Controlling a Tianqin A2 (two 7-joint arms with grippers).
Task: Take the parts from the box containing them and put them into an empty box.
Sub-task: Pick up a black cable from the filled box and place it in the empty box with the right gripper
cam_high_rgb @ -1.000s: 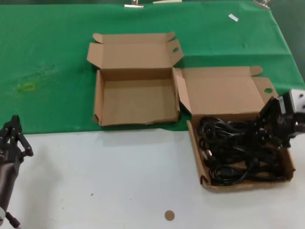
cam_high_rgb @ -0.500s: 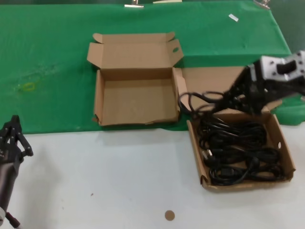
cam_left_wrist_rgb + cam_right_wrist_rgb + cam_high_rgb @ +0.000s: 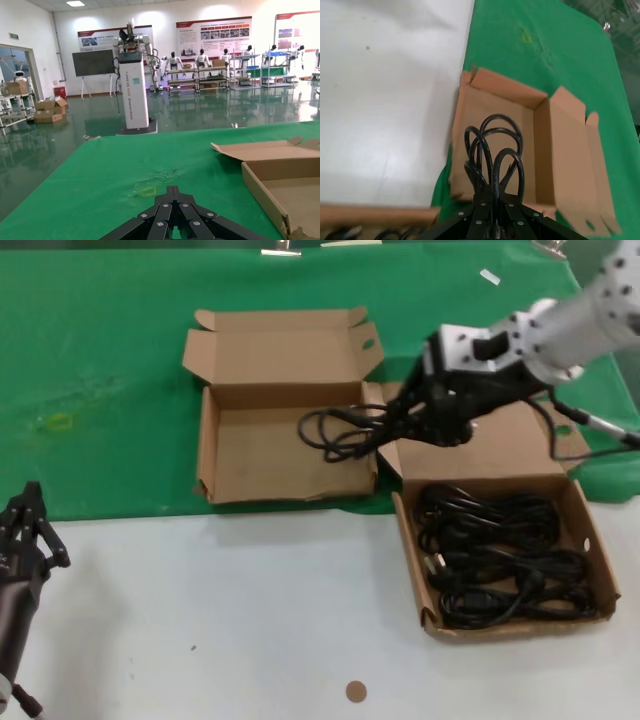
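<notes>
1. I count two cardboard boxes on the worktop, two claws, and one cable bundle in the air; the cables lying in a box are tangled, so I cannot count them.
2. My right claw is closed on a bundle of black cable, and the loops hang out in front of its tips.
3. The empty box lies under those loops and on the robot's left side of the right claw; its base holds nothing, and the loops are above its right part without touching the floor of the box, as far as I can see.
4. The box containing the parts lies below and nearer to the robot than the right claw, and it is filled with more black cables.
5. Both boxes are shallow brown cardboard with an open lid that has eared flaps. The front edge of the empty one is wavy and dented; the other one has a straight front edge.
6. The far part of the worktop has a green cloth, the near part is plain white.
7. My left claw is parked far from the boxes at the near left side, with its fingers together and holding nothing.
</notes>
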